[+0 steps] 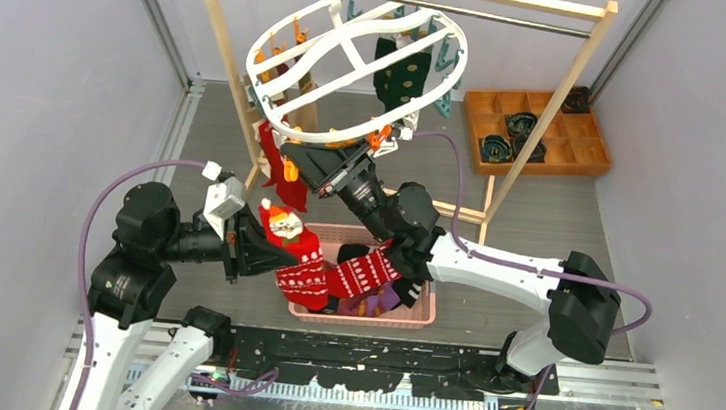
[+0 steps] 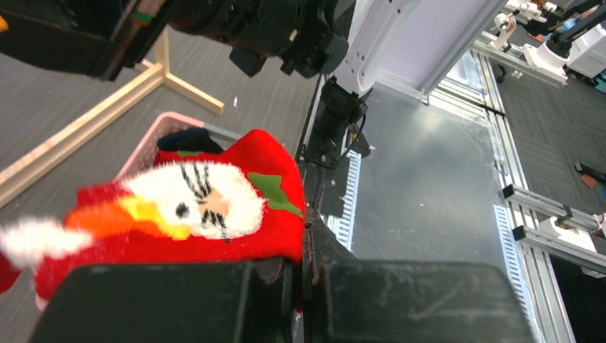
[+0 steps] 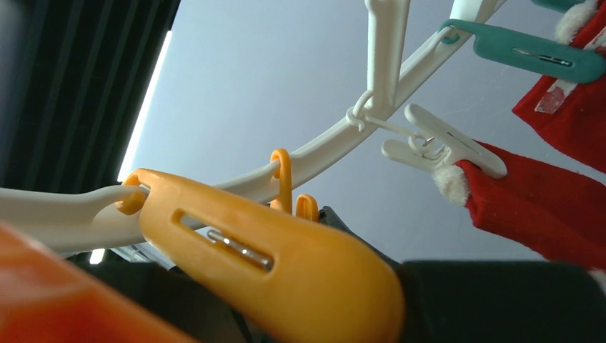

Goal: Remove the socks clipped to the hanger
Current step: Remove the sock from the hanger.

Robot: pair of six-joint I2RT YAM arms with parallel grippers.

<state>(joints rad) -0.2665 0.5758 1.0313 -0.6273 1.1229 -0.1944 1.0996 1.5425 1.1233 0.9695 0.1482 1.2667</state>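
Observation:
The white oval hanger [image 1: 352, 63] hangs from the rail, with a dark green sock [image 1: 402, 73] and red socks [image 1: 277, 167] clipped to it. My left gripper [image 1: 265, 246] is shut on a red Santa sock [image 2: 207, 207] beside the pink basket; in the left wrist view the fabric is pinched at my left gripper [image 2: 304, 268]. My right gripper [image 1: 309, 155] reaches up under the hanger's near rim. In the right wrist view an orange clip [image 3: 271, 257] fills the space between its jaws and presses against the right finger [image 3: 500, 300]. A white clip [image 3: 439, 143] holds a red sock [image 3: 543, 207].
A pink basket [image 1: 408, 320] with several socks sits between the arms. The light wooden rack [image 1: 549, 112] carries the hanger. A wooden compartment tray [image 1: 537, 131] lies at the back right. A teal clip [image 3: 529, 53] hangs on the hanger [image 3: 321, 153].

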